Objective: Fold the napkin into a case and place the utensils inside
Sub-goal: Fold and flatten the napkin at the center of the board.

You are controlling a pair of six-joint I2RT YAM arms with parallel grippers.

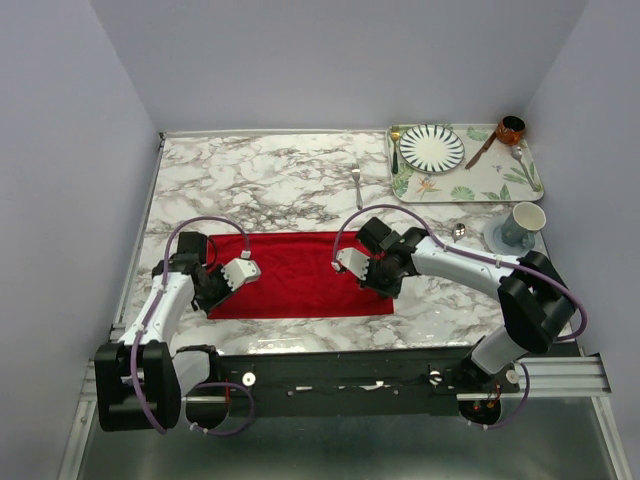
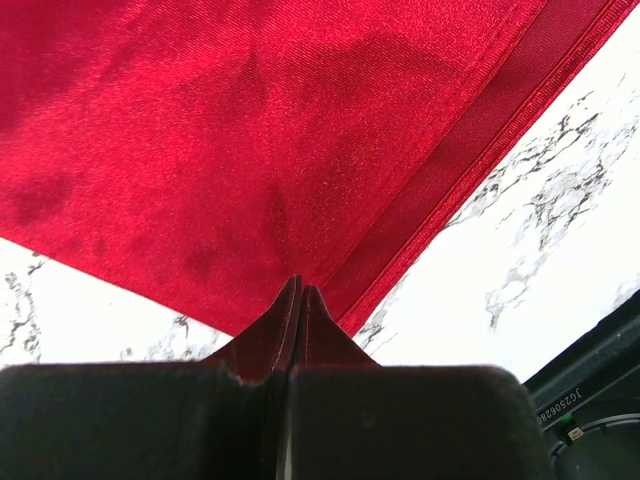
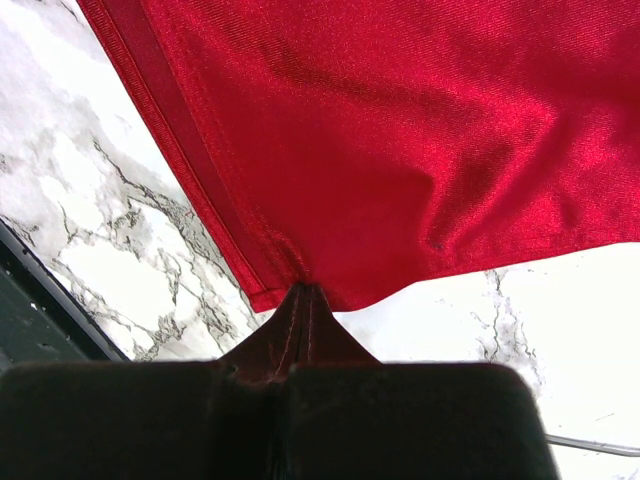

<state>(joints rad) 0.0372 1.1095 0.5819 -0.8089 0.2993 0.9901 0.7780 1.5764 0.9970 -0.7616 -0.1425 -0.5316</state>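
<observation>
The marble table (image 1: 280, 180) fills the top view, and the napkin (image 1: 300, 275) lies on it as a wide red rectangle at lower centre, between the two arms. The left end effector (image 1: 214, 298) sits at the napkin's lower left corner and the right end effector (image 1: 386, 290) near its lower right corner, but from above the black housings hide how the fingers stand.

The wrist views settle that. In the left wrist view the napkin (image 2: 250, 140) spreads across the upper frame, its hem band running to the upper right, and the left end effector (image 2: 300, 292) is pressed together on the corner of the cloth – red fabric is drawn to a point between the tips. The right wrist view mirrors this: the napkin (image 3: 420, 130) has its hem running to the upper left, and the right end effector (image 3: 305, 295) pinches the cloth's corner edge.

Only the top view shows the rest – a leaf-patterned tray (image 1: 520, 185) at upper right carrying a striped plate (image 1: 432, 148), a cup (image 1: 523, 222) below the tray, and the fork (image 1: 356, 185) lying alone on the marble above the napkin, well apart from it.
</observation>
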